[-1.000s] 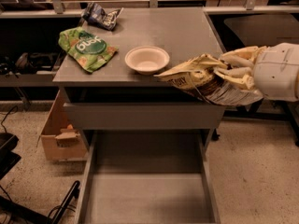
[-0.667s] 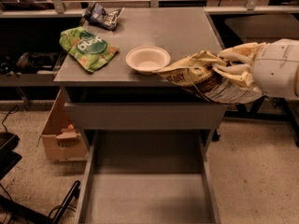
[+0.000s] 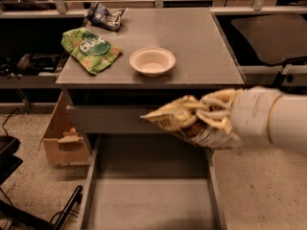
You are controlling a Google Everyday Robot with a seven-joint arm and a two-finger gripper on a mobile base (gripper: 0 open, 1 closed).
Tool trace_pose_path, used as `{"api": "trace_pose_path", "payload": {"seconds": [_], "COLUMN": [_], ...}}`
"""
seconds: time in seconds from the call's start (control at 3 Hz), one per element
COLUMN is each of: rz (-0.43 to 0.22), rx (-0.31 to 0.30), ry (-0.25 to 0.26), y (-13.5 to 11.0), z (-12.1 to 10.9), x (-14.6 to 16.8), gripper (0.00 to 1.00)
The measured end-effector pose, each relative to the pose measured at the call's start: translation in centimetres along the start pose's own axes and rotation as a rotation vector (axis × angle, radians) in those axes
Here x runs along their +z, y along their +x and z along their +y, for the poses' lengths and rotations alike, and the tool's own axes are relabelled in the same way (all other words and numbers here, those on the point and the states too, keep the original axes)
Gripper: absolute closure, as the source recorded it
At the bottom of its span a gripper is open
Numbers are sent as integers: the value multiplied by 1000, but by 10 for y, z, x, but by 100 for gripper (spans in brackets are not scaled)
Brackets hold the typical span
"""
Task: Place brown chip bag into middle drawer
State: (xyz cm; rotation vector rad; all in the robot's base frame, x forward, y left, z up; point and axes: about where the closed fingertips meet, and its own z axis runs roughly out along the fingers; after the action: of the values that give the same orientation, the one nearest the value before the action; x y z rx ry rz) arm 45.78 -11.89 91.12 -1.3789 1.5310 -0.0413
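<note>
Now end effector point(image 3: 214, 118) grips brown chip bag point(image 3: 175, 121) above middle drawer point(image 3: 148, 206); bowl point(image 3: 152, 61) beyond.

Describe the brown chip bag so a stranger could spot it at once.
Find the grey cabinet with its middle drawer pulled open. In front of it, above the drawer's right side, the gripper holds the brown chip bag in the air. It is crinkled tan-brown; the green bag and dark blue bag lie on the cabinet top.
</note>
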Motion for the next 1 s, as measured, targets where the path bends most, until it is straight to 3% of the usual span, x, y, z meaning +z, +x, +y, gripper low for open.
{"api": "trace_pose_path", "payload": {"seconds": [0.33, 0.67, 1.0], "rz": [-32, -57, -103], "rx": [125, 234, 318], "ry": [-60, -120, -182], "y": [13, 48, 89], "z": [89, 167, 218], "x": [19, 56, 127], "gripper": [100, 100, 100]}}
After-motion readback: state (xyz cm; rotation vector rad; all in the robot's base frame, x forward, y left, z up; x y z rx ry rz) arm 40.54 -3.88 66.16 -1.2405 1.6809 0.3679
